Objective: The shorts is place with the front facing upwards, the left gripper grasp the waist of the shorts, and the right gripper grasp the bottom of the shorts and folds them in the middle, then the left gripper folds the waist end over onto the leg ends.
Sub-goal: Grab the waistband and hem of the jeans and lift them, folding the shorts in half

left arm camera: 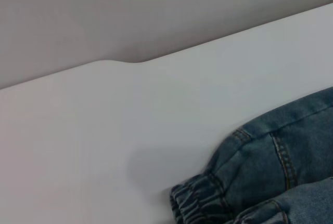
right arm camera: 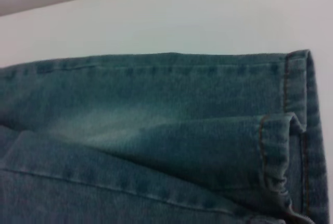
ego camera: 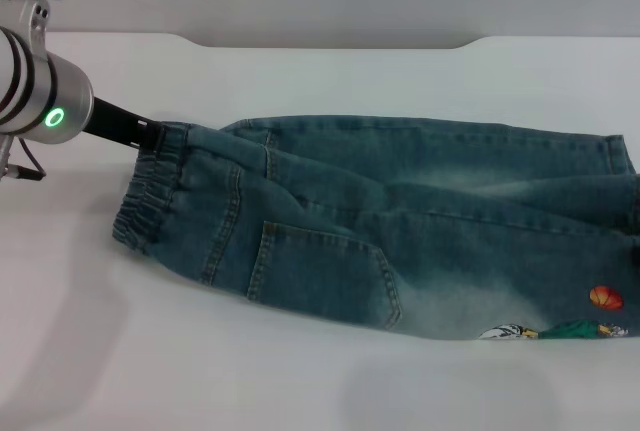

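The left gripper (ego camera: 150,134) is right at the far corner of the elastic waistband, its dark tip pressed into the gathered denim, and whether it is clenched on the fabric cannot be told from here. The silver arm behind it shows a green ring light (ego camera: 54,118). The denim shorts (ego camera: 400,221) are held up off the white desk (ego camera: 200,371) at the waistband end, folded lengthwise so one half rests over the other, waistband to the robot's left and leg ends stretching off to the right. A back pocket with tan stitching faces up near the middle, the wash fades paler toward the legs, and a cartoon patch (ego camera: 560,329) sits along the near edge. The right wrist view looks onto the stacked leg hems (right arm camera: 291,130); the right gripper itself isn't visible.
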Action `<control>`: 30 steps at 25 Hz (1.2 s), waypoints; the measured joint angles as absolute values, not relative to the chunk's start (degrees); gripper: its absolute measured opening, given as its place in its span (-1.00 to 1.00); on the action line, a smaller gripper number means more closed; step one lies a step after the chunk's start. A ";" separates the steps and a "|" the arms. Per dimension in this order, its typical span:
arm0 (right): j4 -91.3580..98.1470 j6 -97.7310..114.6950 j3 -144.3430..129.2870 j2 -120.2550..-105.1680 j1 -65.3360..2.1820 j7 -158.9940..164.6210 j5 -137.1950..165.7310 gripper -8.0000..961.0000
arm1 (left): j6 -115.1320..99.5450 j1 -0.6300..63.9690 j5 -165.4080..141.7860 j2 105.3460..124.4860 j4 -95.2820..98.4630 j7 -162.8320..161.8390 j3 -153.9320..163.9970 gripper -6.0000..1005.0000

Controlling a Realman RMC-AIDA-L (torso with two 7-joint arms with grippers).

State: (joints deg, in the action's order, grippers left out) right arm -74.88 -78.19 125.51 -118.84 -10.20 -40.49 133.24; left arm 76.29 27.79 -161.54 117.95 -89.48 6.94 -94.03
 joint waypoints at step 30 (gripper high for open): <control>-92.20 -80.90 130.63 -118.74 -6.94 -41.21 127.36 -0.97 | 73.43 26.54 -161.44 118.03 -90.27 7.49 -94.12 -0.91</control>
State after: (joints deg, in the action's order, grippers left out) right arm -92.20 -80.90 130.63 -118.74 -6.94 -41.21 127.36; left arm 73.43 26.54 -161.44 118.03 -90.27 7.50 -94.12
